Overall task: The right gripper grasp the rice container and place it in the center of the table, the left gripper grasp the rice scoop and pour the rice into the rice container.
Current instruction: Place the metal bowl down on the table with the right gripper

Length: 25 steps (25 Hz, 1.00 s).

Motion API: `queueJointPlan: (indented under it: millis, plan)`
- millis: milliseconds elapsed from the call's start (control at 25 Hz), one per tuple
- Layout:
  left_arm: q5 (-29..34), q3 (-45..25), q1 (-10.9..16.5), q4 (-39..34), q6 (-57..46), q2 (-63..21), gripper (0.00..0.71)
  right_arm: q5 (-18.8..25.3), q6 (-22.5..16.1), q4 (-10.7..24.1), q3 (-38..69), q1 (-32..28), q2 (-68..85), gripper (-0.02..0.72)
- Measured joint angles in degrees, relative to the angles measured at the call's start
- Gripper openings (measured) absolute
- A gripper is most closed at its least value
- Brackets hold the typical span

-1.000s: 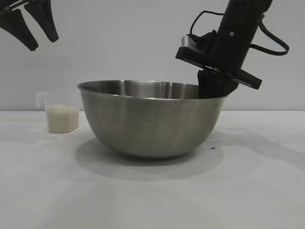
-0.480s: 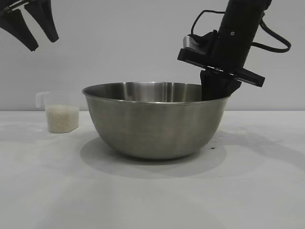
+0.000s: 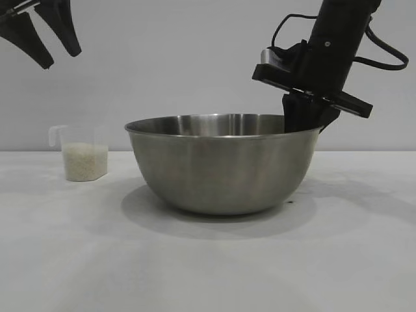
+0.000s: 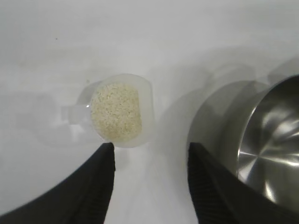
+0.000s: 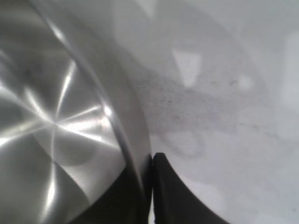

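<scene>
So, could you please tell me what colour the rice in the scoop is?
The rice is off-white, slightly creamy; the left wrist view shows it best.

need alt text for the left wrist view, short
A small clear rice scoop filled with white rice stands on the white table, just beyond the open black left pincer. Part of the steel rice container shows at one edge, apart from the scoop.

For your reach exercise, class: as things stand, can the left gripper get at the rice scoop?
Probably yes. The left gripper hangs open above the rice scoop, with only bare table between; the rice container stands off to one side.
</scene>
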State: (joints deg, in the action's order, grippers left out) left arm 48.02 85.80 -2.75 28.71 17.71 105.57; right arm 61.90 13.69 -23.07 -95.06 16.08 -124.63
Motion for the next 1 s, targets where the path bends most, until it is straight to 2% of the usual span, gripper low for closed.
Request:
queueJointPlan:
  millis: [80, 120, 200, 240, 400, 560, 680, 720, 1000]
  plan:
    - [0.00, 0.00, 0.00, 0.21, 0.00, 0.00, 0.313, 0.00, -0.11, -0.53, 0.00, 0.00, 0.23, 0.109]
    - [0.00, 0.00, 0.00, 0.21, 0.00, 0.00, 0.313, 0.00, -0.11, -0.64, 0.00, 0.00, 0.24, 0.152]
    - [0.00, 0.00, 0.00, 0.21, 0.00, 0.00, 0.313, 0.00, -0.11, -0.76, 0.00, 0.00, 0.44, 0.150]
    - [0.00, 0.00, 0.00, 0.21, 0.00, 0.00, 0.313, 0.00, -0.11, -0.76, 0.00, 0.00, 0.44, 0.204]
    - [0.00, 0.00, 0.00, 0.21, 0.00, 0.00, 0.313, 0.00, -0.45, -0.76, 0.00, 0.00, 0.44, 0.327]
    - [0.00, 0.00, 0.00, 0.21, 0.00, 0.00, 0.313, 0.10, -1.91, 1.63, 0.00, 0.00, 0.44, 0.465]
    - [0.00, 0.00, 0.00, 0.21, 0.00, 0.00, 0.313, 0.45, -2.38, 3.23, 0.00, -0.05, 1.00, 0.452]
    - [0.00, 0.00, 0.00, 0.21, 0.00, 0.00, 0.313, 0.56, -2.38, 3.53, 0.00, -0.05, 1.61, 0.493]
    - [0.00, 0.00, 0.00, 0.21, 0.00, 0.00, 0.313, 0.56, -3.99, 6.65, 0.00, -0.05, 6.55, 0.478]
